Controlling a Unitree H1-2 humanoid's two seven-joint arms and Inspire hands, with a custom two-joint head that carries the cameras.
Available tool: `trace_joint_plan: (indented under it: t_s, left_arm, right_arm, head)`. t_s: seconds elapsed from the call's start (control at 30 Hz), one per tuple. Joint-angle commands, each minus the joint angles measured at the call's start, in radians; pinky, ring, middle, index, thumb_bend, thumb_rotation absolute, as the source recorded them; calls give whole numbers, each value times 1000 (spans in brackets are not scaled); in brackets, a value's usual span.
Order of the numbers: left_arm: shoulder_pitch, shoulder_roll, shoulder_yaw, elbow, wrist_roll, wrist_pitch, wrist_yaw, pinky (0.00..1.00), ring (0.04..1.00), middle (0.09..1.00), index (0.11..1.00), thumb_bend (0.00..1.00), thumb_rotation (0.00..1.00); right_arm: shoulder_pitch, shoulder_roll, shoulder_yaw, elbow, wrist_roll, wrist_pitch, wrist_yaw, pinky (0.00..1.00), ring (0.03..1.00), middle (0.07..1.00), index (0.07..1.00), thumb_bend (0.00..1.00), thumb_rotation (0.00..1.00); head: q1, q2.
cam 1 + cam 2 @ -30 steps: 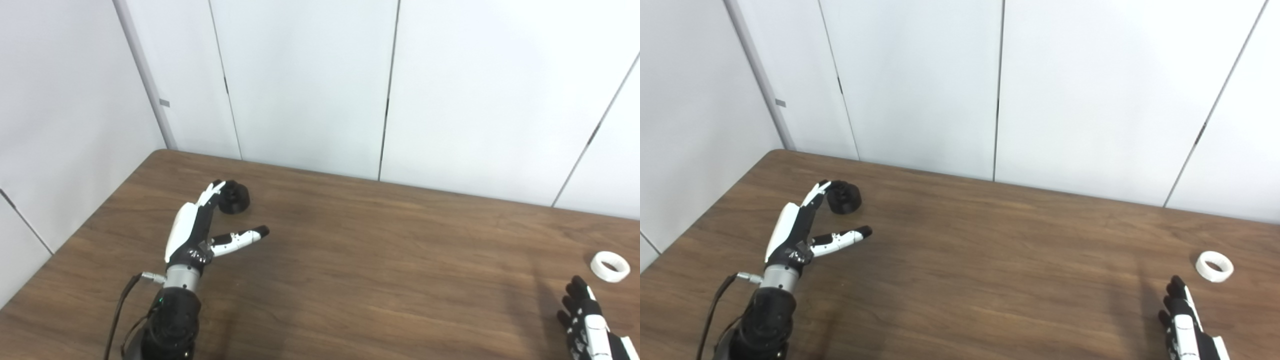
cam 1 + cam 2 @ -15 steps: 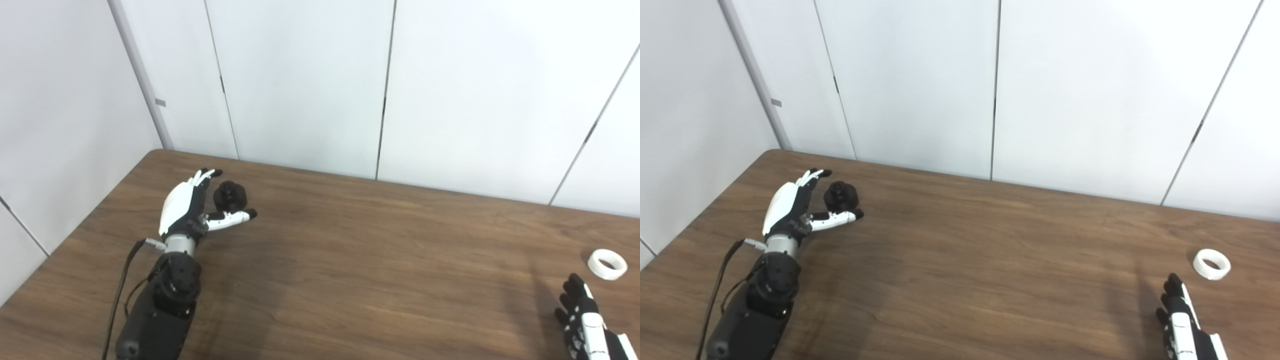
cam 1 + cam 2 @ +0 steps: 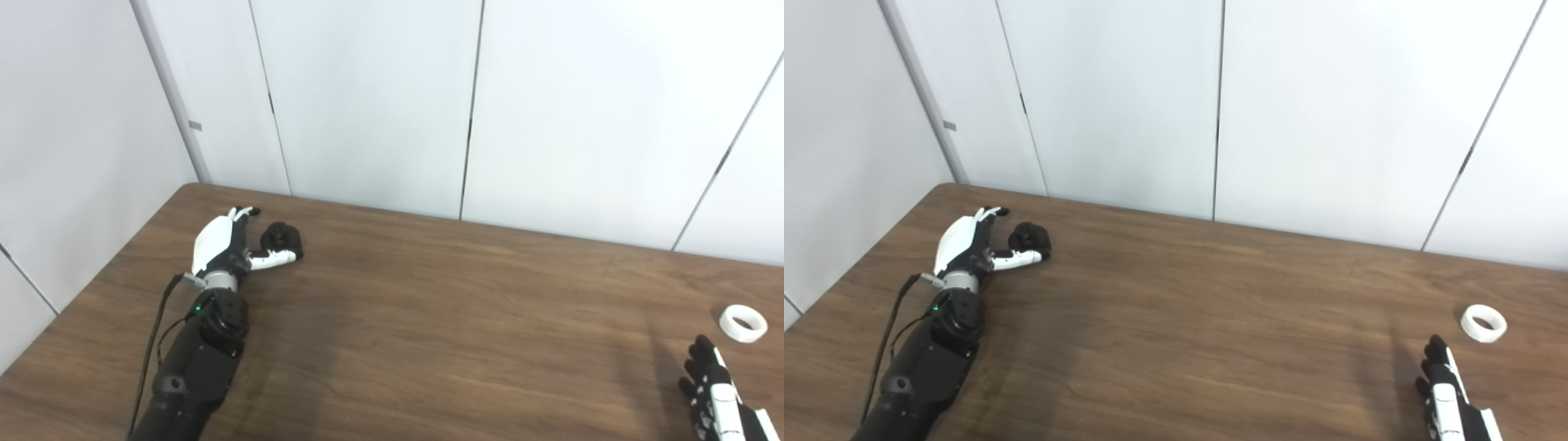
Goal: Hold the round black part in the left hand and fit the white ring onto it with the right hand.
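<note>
The round black part (image 3: 282, 237) rests on the brown table near its far left corner. My left hand (image 3: 228, 245) lies low at the part, open, with the thumb in front of it and the fingers (image 3: 242, 212) reaching past its left side. It also shows in the right eye view (image 3: 971, 245). The white ring (image 3: 743, 323) lies flat on the table at the far right. My right hand (image 3: 713, 395) is open and empty at the bottom right, a little short of the ring.
White wall panels stand close behind the table's back edge (image 3: 465, 222). The table's left edge (image 3: 92, 278) runs just left of my left arm. A black cable (image 3: 150, 349) hangs along the left forearm.
My left hand has moved forward and down to the black part, the thumb closing in against its front. The right hand has barely moved. The view has shifted slightly.
</note>
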Motion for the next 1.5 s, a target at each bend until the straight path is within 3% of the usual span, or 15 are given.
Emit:
trace_joint_plan:
  t_s: [0.0, 0.3, 0.53, 0.97, 1.47]
  left_arm:
    - [-67, 48, -9, 2, 15, 12, 9, 1000, 1000, 990, 894, 1000, 390]
    - [-106, 56, -42, 40, -14, 47, -30, 1000, 1000, 984, 840, 997, 384]
    - [-122, 43, -64, 92, -8, 21, 13, 1000, 1000, 954, 783, 984, 341]
    - [-129, 53, -92, 152, -24, -16, 34, 1000, 982, 925, 754, 991, 356]
    - [-118, 50, -92, 137, -37, -19, 41, 1000, 962, 894, 689, 947, 328]
  right_arm:
    - [4, 5, 0, -22, 5, -2, 0, 1000, 1000, 1000, 1000, 400, 1000]
    - [13, 6, -1, -26, -1, -6, -4, 1000, 1000, 1000, 1000, 398, 1000]
    - [14, 3, -3, -19, 6, -13, -1, 1000, 1000, 1000, 1000, 412, 1000]
    - [11, 4, -4, -10, 11, -20, 0, 1000, 1000, 1000, 1000, 426, 1000]
    - [11, 0, -2, -17, 3, -7, -2, 1000, 1000, 1000, 1000, 449, 1000]
  head:
    - [1, 0]
    - [-6, 10]
    - [-7, 11]
    - [-7, 16]
    - [-9, 22]
